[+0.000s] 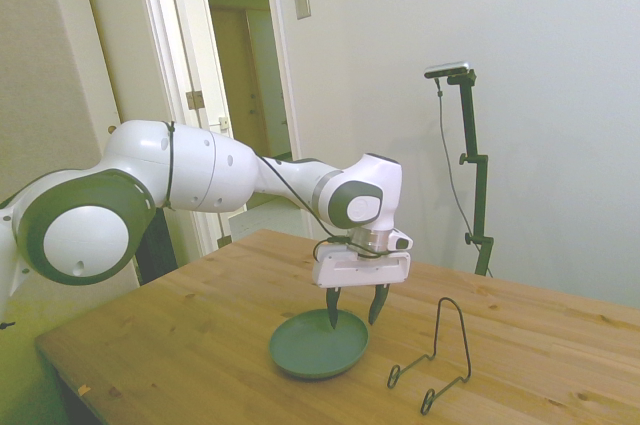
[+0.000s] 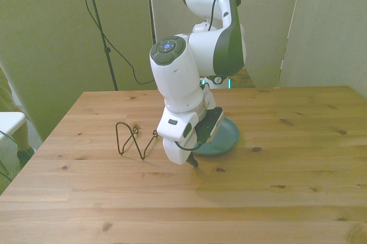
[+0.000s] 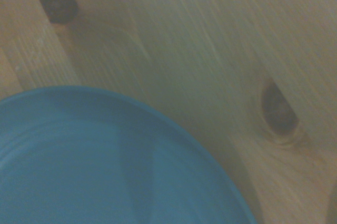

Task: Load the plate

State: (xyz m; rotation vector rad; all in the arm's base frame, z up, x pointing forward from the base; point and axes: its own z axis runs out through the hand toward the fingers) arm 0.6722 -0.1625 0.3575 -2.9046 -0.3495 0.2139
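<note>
Plate (image 1: 318,345) lies flat on the wooden tabletop (image 1: 180,335), just beside a thin black wire stand (image 1: 433,363). Over its rim hangs the gripper (image 1: 353,309), fingers spread apart and holding nothing, tips close above the plate.

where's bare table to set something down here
Bare wood runs along the near edge of the table and on the front view's right, past the plate. It is crowded mid-table, where the open gripper hangs over the plate beside the wire stand.
</note>
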